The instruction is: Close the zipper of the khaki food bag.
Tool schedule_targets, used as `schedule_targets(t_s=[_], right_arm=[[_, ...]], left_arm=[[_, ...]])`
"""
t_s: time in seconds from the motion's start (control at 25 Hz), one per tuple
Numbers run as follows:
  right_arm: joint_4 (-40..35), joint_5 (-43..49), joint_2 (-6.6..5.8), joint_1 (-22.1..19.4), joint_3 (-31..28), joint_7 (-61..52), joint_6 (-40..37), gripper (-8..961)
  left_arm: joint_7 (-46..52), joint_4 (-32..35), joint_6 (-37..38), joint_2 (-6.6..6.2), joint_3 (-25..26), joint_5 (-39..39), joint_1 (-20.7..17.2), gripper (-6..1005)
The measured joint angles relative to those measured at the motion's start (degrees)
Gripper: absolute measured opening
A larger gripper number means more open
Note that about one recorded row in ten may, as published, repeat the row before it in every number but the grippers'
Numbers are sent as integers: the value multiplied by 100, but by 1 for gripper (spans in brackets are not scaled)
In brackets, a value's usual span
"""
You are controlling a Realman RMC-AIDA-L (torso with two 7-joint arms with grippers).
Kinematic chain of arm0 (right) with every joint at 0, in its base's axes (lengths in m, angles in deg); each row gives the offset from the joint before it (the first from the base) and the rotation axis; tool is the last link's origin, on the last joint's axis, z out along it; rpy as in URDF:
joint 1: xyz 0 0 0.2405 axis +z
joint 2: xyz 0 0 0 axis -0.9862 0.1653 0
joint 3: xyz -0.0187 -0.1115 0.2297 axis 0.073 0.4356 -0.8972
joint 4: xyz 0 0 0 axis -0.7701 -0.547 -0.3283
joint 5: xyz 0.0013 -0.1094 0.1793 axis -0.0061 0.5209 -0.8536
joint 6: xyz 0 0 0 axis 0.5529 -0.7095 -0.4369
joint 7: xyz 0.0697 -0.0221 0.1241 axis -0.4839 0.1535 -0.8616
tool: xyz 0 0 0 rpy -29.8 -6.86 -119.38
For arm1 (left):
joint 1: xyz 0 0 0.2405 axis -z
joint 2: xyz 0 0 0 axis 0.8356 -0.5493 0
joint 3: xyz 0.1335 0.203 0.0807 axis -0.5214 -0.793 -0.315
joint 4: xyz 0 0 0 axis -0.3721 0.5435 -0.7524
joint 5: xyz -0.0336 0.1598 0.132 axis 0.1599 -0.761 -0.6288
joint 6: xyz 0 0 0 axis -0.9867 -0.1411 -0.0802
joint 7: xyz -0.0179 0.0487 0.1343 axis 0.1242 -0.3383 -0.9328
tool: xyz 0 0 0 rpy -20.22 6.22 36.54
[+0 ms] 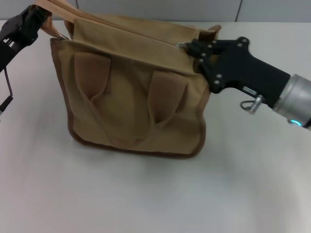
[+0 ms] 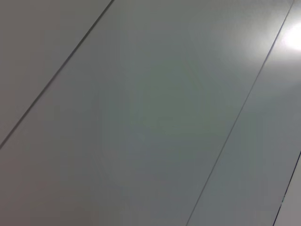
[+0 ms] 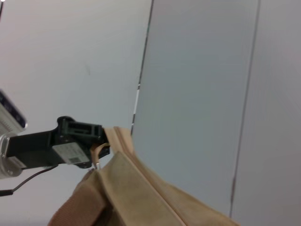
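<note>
The khaki food bag (image 1: 131,97) stands upright on the white table, one looped handle hanging down the near side. Along its top runs the zipper (image 3: 151,189), which looks closed over the stretch shown in the right wrist view. At the bag's right top corner my right gripper (image 1: 190,47) is pinched on the small silver pull (image 1: 181,44). At the bag's left end my left gripper (image 1: 41,22) is shut on a tan tab of the bag (image 3: 100,151). The left wrist view shows only wall.
The white table (image 1: 146,194) spreads out in front of the bag and to both sides. A grey panelled wall (image 2: 150,113) rises behind it. A black cable (image 1: 8,87) hangs by the left arm.
</note>
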Motion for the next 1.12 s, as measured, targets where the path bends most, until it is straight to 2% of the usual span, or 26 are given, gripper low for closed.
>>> schedule_targets(t_s=[0.16,0.2,0.36,0.48,0.6,0.64,0.84,0.96,1.08,1.12], right_arm=[[138,1,-6,-231,-290,-41,-428,71],[138,1,-6,-231,-290,-41,-428,75],[331,6,-40,-285,-538,-572,-1211,89],[400,12,-46,-307,-639,-790,-1377,100],[534,13,-42,-381,-713,-829,-1582,111],[576,13,-39,-406,-720,-828,-1660,115],[846,12,-45,-422,-723,-828,-2026,211],[1066,22,-39,-364,-719,-828,-2110,268],[1134,22,-31,-334,-697,-828,-2148,326],[1154,22,-29,-319,-683,-828,-2181,384]], left_arm=[[17,-1,-6,1,-14,-19,-4,105],[15,-1,3,1,-24,-21,-5,105],[-51,-2,58,1,-115,-57,-17,106],[-177,18,101,-4,-217,-167,-38,106],[-388,146,148,-47,-346,-630,-88,106],[-546,253,161,-60,-354,-994,-143,106],[-992,819,359,-70,-343,-1651,-431,107],[-1358,1281,858,-72,-163,-1682,-730,214],[-1385,1403,1130,-70,135,-1558,-804,320],[-1358,1419,1271,-65,309,-1507,-810,438]])
